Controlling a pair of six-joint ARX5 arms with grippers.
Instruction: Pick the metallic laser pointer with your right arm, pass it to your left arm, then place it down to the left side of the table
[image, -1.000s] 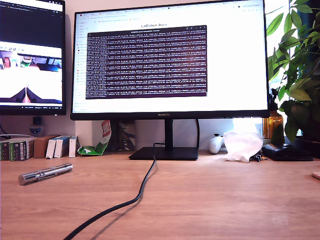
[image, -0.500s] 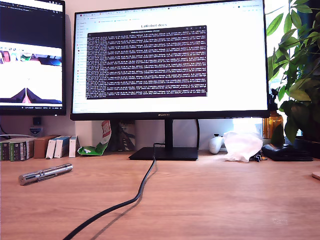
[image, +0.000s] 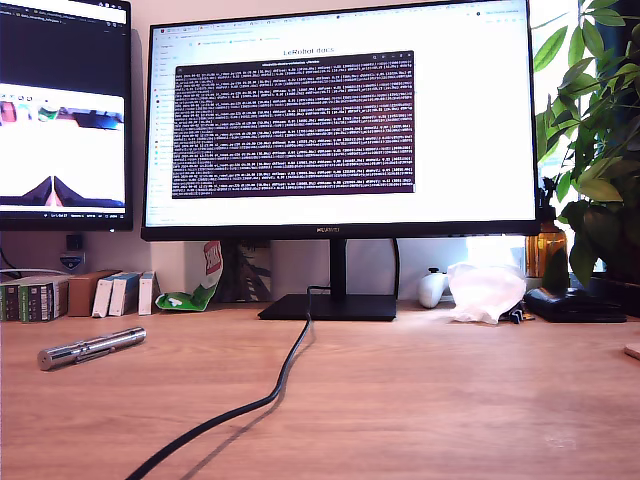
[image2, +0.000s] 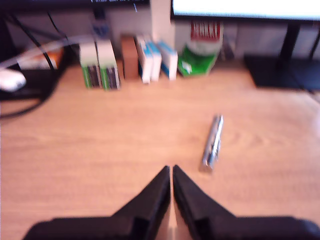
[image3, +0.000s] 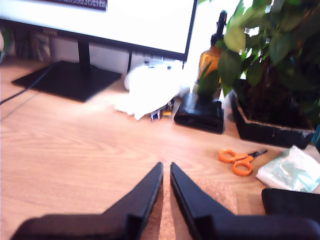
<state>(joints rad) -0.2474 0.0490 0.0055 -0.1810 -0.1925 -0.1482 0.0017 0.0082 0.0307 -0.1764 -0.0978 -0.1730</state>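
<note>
The pointer (image: 90, 347) lies flat on the table (image: 420, 400) at the exterior view's left, its flat cap end nearer the camera and its slim end angled toward the far right of that view. Nothing touches it. In the first wrist view the pointer (image2: 212, 143) lies just ahead of my first gripper (image2: 172, 170) and off to one side, apart from the tips; the jaws there are together, only a thin slit between them, holding nothing. That picture is blurred, so the pointer's detail is hard to make out.

Behind the pointer, along the far edge, stand a row of small boxes (image: 75, 295) and a green packet (image: 195, 290). A black cable (image: 270, 395) runs from the monitor base (image: 330, 306) toward the near edge, well to the right of the pointer in the exterior view and not across it. Two monitors (image: 340, 120) fill the back.

My second gripper (image3: 166, 167) hangs over the table's other end, jaws nearly together with a narrow gap and nothing between them, above a cork mat (image3: 220, 197) partly hidden by the fingers. Near it lie orange scissors (image3: 239, 161), a white cloth (image3: 152, 90), a black case (image3: 200, 114), an amber bottle (image3: 212, 55) and a potted plant (image3: 272, 60), cut off by the frame. Neither arm shows in the exterior view.
</note>
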